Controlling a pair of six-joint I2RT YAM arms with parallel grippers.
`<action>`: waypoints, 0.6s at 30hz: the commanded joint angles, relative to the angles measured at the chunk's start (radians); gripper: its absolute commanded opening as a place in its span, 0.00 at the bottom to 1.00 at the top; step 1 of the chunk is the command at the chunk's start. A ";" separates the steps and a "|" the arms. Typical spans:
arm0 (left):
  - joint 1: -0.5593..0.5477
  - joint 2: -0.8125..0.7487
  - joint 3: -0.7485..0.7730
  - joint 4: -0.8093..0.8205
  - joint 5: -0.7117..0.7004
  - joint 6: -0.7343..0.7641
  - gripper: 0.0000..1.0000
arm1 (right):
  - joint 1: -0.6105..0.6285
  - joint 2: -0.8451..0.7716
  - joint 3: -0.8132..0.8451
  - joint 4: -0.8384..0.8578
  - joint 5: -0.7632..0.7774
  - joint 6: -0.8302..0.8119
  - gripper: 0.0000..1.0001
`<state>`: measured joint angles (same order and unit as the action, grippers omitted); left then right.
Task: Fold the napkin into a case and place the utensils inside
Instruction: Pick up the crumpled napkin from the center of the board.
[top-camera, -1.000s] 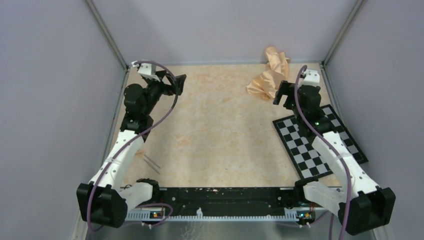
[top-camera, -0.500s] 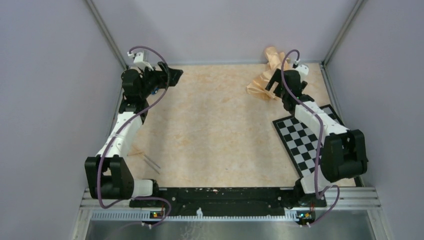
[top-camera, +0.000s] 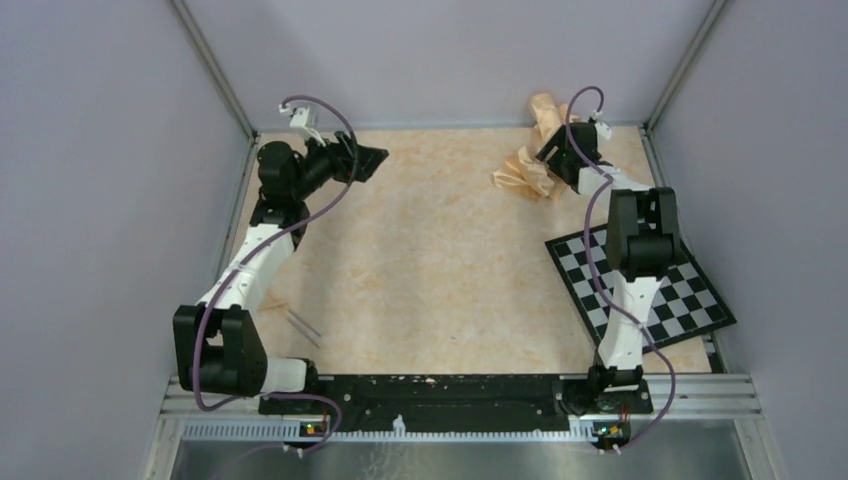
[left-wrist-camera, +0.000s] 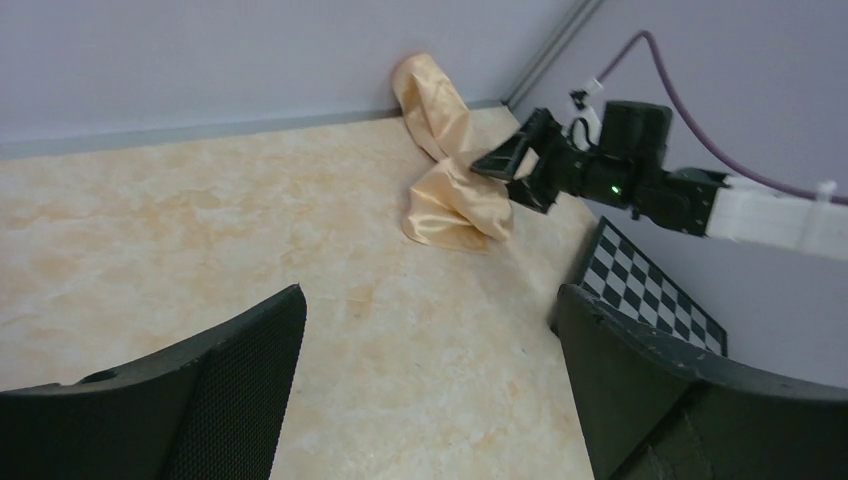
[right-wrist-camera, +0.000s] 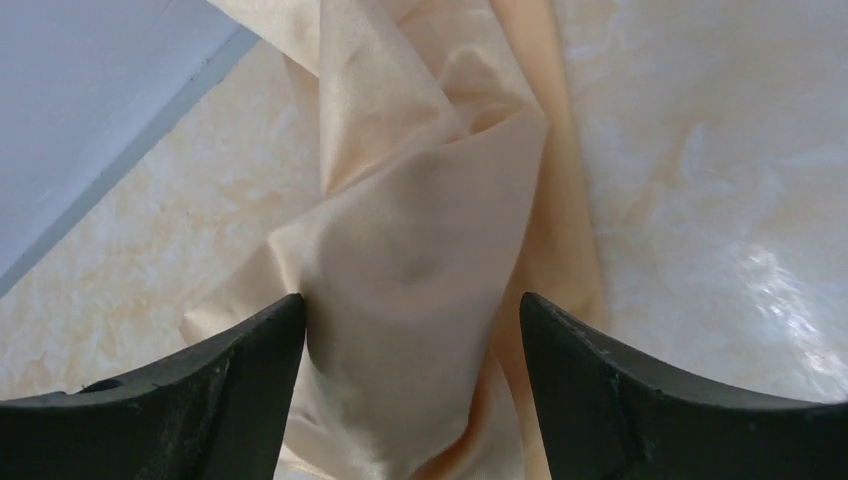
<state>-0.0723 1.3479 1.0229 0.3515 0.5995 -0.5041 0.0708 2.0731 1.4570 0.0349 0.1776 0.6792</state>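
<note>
At the far right corner, I have run the right gripper (right-wrist-camera: 412, 310) out to the crumpled napkin (top-camera: 515, 175) — jaws apart, astride a fold, ready to pinch — while the left gripper (top-camera: 368, 158) waits wider open, so folding has not begun.
</note>
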 joint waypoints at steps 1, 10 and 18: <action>-0.065 0.047 0.027 0.023 0.087 0.042 0.98 | -0.003 0.115 0.172 -0.026 -0.218 -0.085 0.69; -0.224 0.056 0.049 -0.157 -0.093 0.147 0.98 | 0.142 -0.012 0.076 -0.153 -0.514 -0.265 0.00; -0.278 -0.119 -0.133 -0.298 0.003 -0.112 0.99 | 0.461 -0.449 -0.362 -0.207 -0.412 -0.157 0.00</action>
<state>-0.3542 1.3876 1.0183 0.0998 0.5407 -0.4656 0.4133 1.8496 1.2423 -0.1619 -0.2379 0.4515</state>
